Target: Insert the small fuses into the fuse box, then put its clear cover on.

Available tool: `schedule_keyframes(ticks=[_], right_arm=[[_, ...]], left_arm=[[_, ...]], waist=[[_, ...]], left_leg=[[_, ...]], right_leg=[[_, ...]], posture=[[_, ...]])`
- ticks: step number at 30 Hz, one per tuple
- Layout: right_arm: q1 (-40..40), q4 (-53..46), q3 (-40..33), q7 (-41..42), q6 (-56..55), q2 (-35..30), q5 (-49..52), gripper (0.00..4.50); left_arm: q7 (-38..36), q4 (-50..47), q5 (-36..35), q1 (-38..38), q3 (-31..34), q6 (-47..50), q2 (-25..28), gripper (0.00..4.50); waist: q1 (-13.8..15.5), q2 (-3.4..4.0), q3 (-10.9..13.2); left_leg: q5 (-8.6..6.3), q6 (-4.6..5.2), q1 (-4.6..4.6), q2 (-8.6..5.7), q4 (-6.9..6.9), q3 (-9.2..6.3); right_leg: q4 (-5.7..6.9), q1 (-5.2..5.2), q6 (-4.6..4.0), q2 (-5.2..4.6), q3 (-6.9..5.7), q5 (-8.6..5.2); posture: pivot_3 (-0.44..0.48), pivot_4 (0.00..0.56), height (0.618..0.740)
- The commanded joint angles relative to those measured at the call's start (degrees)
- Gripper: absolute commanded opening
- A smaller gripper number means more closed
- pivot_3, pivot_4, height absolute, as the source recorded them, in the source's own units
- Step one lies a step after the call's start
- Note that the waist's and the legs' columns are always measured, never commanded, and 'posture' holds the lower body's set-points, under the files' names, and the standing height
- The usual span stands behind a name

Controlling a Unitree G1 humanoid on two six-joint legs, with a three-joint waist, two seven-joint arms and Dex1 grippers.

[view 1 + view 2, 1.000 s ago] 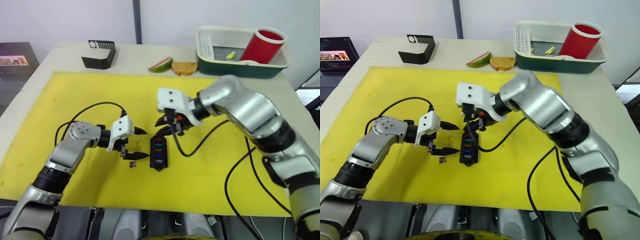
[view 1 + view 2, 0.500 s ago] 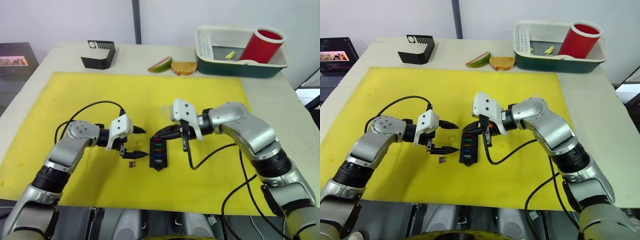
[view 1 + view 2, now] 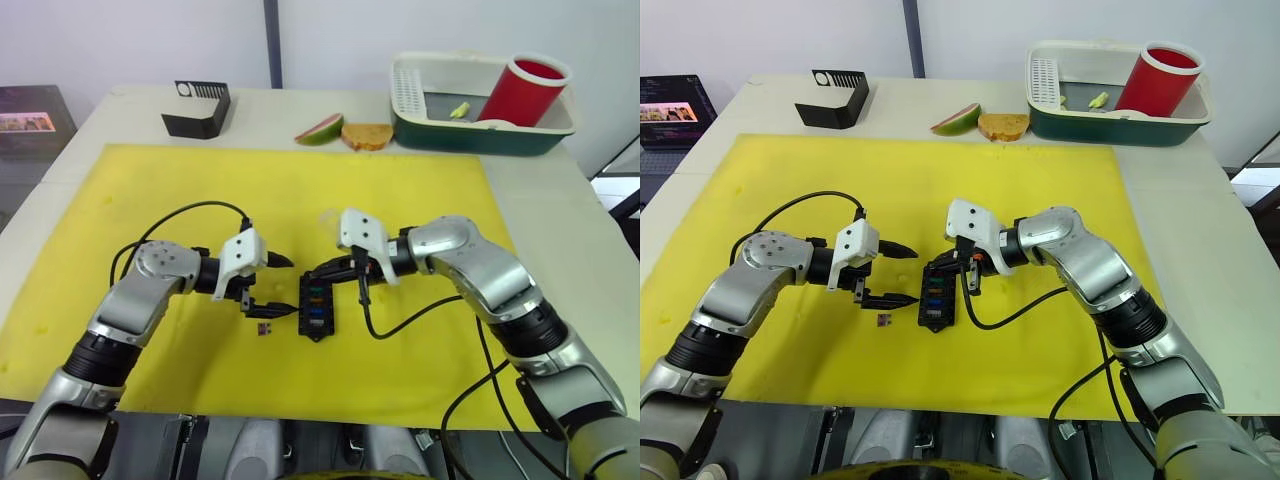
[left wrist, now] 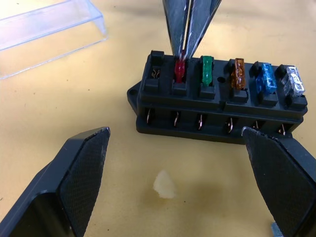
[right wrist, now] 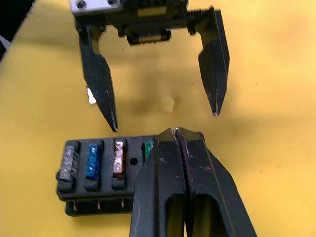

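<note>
The black fuse box [image 3: 318, 306] lies mid-mat, between my two grippers. It holds red [image 4: 180, 69], green [image 4: 206, 70], amber [image 4: 238, 72], blue [image 4: 265, 77] and grey [image 4: 292, 82] fuses, and the end slot beside the red one is empty. My right gripper [image 4: 185, 47] is shut, its tips pinching the top of the red fuse in its slot. To the box's left, my left gripper [image 3: 288, 288] hangs open with nothing in it. A tiny purple fuse [image 3: 265, 328] lies loose on the mat below it. The clear cover [image 4: 49, 24] rests on the mat beyond the box.
A larger black slotted stand [image 3: 200, 108] sits at the back left. A fruit slice [image 3: 322, 128] and a bread slice [image 3: 368, 135] lie behind the yellow mat [image 3: 150, 190]. A dish rack [image 3: 480, 135] holding a red cup [image 3: 525, 92] stands back right. Cables trail from both wrists.
My right arm has dropped and swung right, while its shut gripper came down onto the far end of the fuse box. The left arm and the loose fuse have stayed put.
</note>
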Motion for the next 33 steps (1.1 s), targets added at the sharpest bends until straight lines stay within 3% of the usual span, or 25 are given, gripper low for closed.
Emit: schedule_keyframes(ticks=[1,20,33], right_arm=[[-0.51,-0.63,-0.27,0.30,-0.94,0.24,-0.41,0.04],[1.21,3.16,5.97,1.52,-1.40,-2.18,-7.29,0.04],[-4.44,-8.35,-7.35,1.30,9.59,0.21,7.02,0.04]], left_arm=[[0.10,-1.96,-0.69,-0.21,1.34,-0.07,0.33,4.50],[0.55,-1.56,-0.46,-0.83,1.13,-0.43,-0.16,4.50],[-2.04,-4.58,-6.08,-1.97,4.95,5.08,2.46,4.50]], waist=[[0.00,0.00,0.00],[0.13,-0.02,-0.03],[0.01,-0.01,-0.01]], left_leg=[[0.00,0.00,0.00,0.00,0.00,0.00],[-0.01,0.02,0.26,0.00,0.00,-0.03],[-0.01,0.02,0.17,0.01,0.00,-0.06]], right_leg=[[0.00,0.00,0.00,0.00,0.00,0.00],[-0.08,0.33,0.00,0.02,-0.01,0.00],[-0.05,0.23,0.00,0.01,-0.01,0.00]], posture=[[0.000,0.150,0.740],[0.000,0.150,0.740],[0.000,0.150,0.740]])
